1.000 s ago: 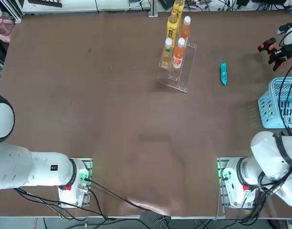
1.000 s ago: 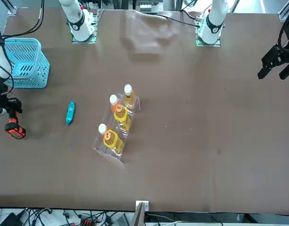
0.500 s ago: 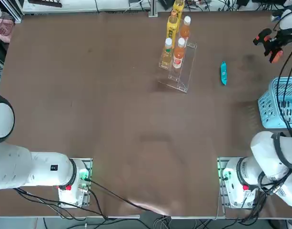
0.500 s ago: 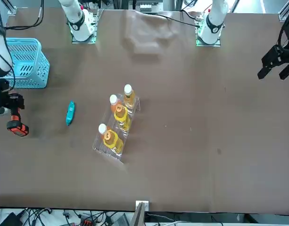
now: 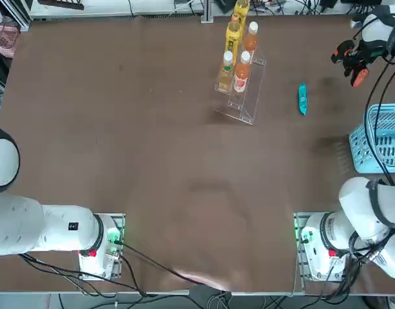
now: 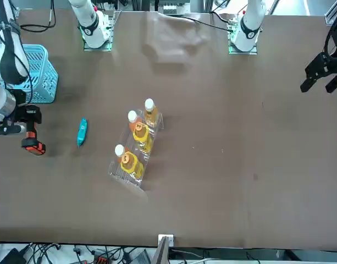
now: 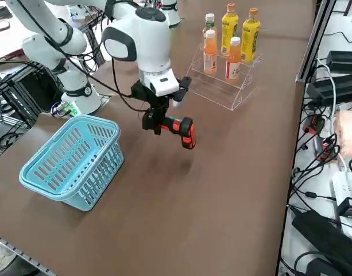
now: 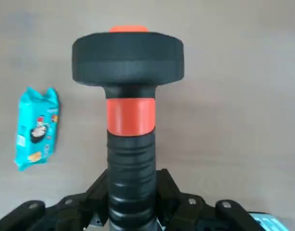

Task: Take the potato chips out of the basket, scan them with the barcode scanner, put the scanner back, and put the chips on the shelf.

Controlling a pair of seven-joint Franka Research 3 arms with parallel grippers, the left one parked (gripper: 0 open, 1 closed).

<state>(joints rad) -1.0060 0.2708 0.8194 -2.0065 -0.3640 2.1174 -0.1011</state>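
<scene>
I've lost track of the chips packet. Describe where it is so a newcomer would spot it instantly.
Start at the clear shelf holding the drink bottles, then look toward the blue basket. The potato chips lie flat on the bare table between them, nearer the shelf. It is the only small slim teal packet; the right claw beyond it holds the black and orange barcode scanner.

The basket [image 5: 385, 138] runs off the edge in the overhead view, and the right arm crosses part of it in the front view. The right gripper [image 8: 132, 211] is cut by the wrist view's edge — only its fingers' tips show beside the barcode scanner [image 8: 129, 120]. The print on the potato chips [image 8: 35, 127] — lying near the shelf [image 5: 242, 90] — is too small to read.
</scene>
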